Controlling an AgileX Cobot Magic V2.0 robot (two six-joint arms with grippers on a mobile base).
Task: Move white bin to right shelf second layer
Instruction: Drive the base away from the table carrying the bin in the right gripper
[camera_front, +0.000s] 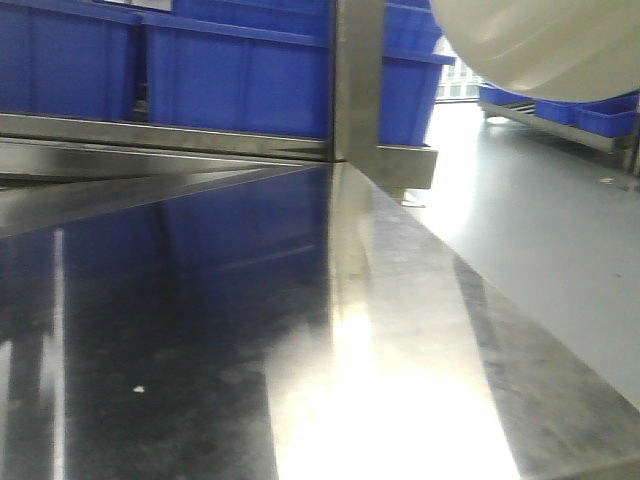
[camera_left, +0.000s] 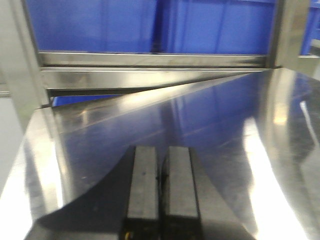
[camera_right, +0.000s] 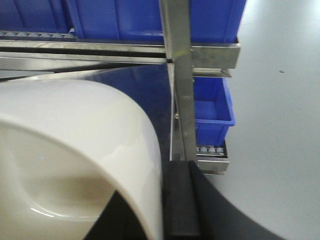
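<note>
L gripper (camera_left: 161, 192): pads pressed together, nothing btwn them, low over steel tabletop (camera_left: 225, 125). Bare surface ahead up to shelf rail (camera_left: 150, 60) w/ blue crates (camera_left: 150, 25). Upright post (camera_front: 358, 80) stands at table's rear R edge; open grey floor (camera_front: 560, 220) beyond. R gripper (camera_right: 152, 210): clamped on wall of white bin (camera_right: 75, 125), held raised near post. Bin: cream, glossy, rounded rim.

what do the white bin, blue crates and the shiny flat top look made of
White bin: glossy cream plastic, probably, given soft highlights on smooth curved walls. Blue crates: likely moulded plastic, uniform matte colour. Flat top: apparently polished stainless steel, mirroring the crates.
</note>
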